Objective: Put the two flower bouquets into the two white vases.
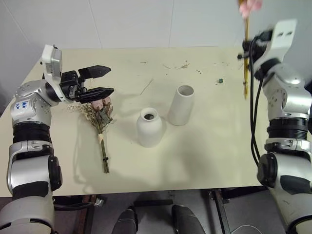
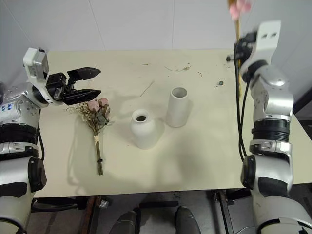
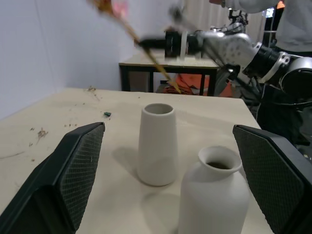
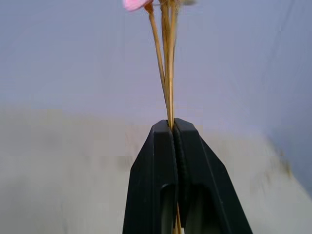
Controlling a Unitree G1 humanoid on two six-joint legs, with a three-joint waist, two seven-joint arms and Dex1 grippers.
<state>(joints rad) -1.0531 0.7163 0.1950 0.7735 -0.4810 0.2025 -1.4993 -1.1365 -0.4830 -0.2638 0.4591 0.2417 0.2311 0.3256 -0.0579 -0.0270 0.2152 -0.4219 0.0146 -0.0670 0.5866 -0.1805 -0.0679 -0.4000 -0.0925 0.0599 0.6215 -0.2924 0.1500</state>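
Your right gripper (image 4: 173, 127) is clamping its two black fingers (image 4: 156, 161) tight on the thin yellow-orange stems of the slim bouquet (image 1: 246, 58), holding it up in the air over the table's far right corner. The stems are hanging nearly upright, with the pink blossoms at the top and the lower ends dangling clear of the beige table (image 1: 204, 151).

Your left gripper (image 1: 100, 81) is hovering with its jaws spread wide and holding nothing, pointing across the table just above the heads of the rose bouquet (image 1: 100, 122). That bouquet is lying flat on the table's left part, dusty-pink roses toward the far side and tied stems pointing toward you.

The two white vases are standing upright near the table's middle, both without flowers: the short rounded bottle vase (image 1: 149, 127) nearer you, and the taller tapered vase (image 1: 181, 105) just beside it, farther back and to the right. Bits of dried plant debris (image 1: 184, 65) are lying scattered along the far edge.
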